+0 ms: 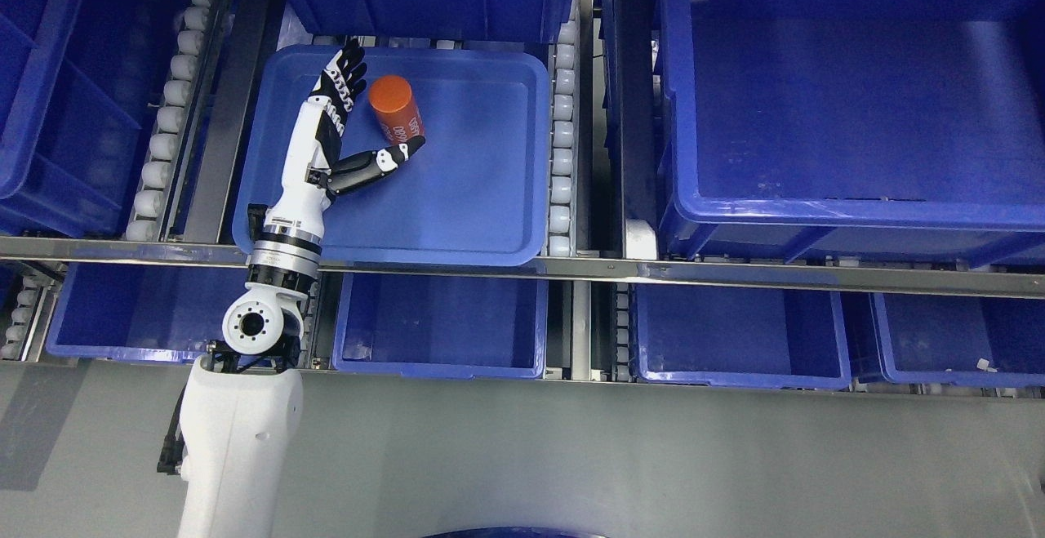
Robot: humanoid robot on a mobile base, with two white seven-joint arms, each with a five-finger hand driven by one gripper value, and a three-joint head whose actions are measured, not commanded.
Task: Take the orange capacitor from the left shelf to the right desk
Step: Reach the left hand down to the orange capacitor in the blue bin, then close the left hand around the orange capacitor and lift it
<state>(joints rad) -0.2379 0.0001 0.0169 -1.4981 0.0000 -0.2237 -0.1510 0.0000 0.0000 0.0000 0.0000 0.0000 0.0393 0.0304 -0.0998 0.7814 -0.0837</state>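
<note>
Head view: left hand (347, 126) is inside the shallow blue tray (490, 220) on the shelf, fingers spread and holding nothing. The orange capacitor (395, 108) stands upright at the tray's far left — sitting right in the gap between the four extended fingers on its left and the thumb stretched out just near of it. Looks like a pre-grasp cup: hand opened wide so the cylinder fits between thumb and fingers before closing. Can't tell if anything touches it yet. Right arm not visible. Deeper blue bins (849, 113) surround the tray — the desk isn't in frame.
</note>
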